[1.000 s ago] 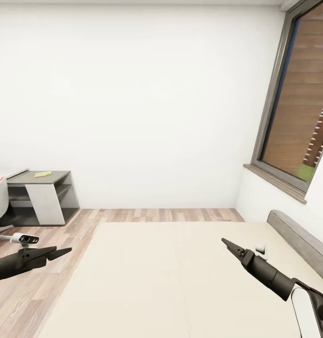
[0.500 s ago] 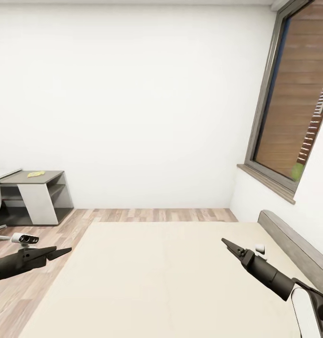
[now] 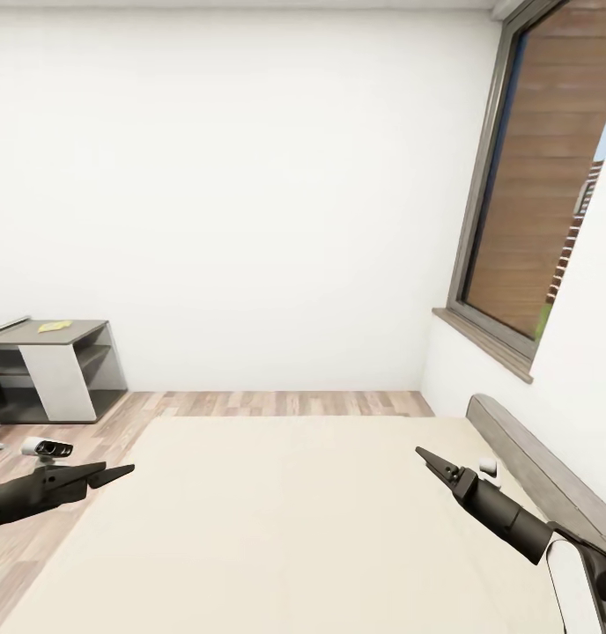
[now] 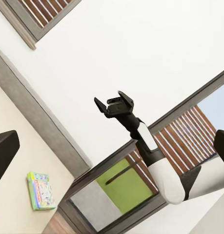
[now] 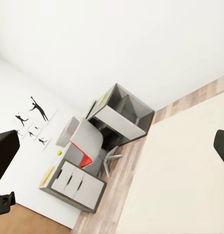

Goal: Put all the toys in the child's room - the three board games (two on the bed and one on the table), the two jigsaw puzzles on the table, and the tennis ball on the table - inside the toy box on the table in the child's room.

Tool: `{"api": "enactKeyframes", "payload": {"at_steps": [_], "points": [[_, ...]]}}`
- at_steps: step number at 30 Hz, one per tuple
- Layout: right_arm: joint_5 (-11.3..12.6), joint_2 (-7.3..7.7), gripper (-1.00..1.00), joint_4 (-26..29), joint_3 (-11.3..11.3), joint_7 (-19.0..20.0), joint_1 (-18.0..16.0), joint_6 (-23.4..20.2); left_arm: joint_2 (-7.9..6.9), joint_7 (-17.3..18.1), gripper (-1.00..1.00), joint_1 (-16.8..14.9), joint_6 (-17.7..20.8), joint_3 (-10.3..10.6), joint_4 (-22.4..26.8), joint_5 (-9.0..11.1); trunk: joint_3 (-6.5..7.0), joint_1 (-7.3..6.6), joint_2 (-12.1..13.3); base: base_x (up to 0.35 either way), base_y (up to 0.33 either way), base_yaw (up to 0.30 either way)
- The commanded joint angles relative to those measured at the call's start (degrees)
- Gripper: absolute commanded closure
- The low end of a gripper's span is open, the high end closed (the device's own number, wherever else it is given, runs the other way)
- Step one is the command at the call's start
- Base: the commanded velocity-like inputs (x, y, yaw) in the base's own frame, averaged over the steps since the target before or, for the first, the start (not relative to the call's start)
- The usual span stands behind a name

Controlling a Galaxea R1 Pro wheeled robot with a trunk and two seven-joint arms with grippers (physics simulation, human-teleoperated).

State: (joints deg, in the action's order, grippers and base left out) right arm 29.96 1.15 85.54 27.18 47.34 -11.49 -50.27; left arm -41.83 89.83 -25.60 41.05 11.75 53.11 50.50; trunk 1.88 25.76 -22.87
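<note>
Wide cream bed (image 3: 277, 519) beneath both hands, nothing on the stretch ahead. Left hand (image 3: 109, 476) looks spread wide; right hand (image 4: 114, 103) spread just as wide, holding nothing. Board game (image 4: 41, 190) flat on the bed by the headboard (image 4: 41, 117), well apart from the right hand: green box, probably light, stiff, best gripped across a thin edge.
</note>
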Motion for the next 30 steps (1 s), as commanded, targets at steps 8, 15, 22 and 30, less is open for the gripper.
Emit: {"api": "enactKeyframes", "payload": {"at_steps": [8,15,22,30], "points": [[0.01,0.00,-1.00,-0.03,0.10,0.13,-0.03,-0.27,-0.09,0.17,-1.00,-0.06,0.61,0.29,-0.03,0.30,-0.03,0.03,-0.06,0.000,-0.291,0.000],[0.01,-0.01,-1.00,-0.03,0.13,0.06,-0.03,-0.27,-0.08,0.17,-1.00,-0.06,0.61,0.29,-0.03,0.30,-0.03,0.03,-0.06,0.000,-0.291,0.000],[0.01,-0.01,-1.00,-0.10,0.14,0.02,-0.03,-0.27,-0.08,0.17,-1.00,-0.06,0.61,0.29,-0.03,0.30,-0.03,0.03,-0.06,0.000,-0.291,0.000],[0.01,-0.01,-1.00,-0.11,0.14,-0.08,-0.03,-0.27,-0.09,0.17,-1.00,-0.06,0.61,0.29,-0.03,0.30,-0.03,0.03,-0.06,0.000,-0.291,0.000]]}}
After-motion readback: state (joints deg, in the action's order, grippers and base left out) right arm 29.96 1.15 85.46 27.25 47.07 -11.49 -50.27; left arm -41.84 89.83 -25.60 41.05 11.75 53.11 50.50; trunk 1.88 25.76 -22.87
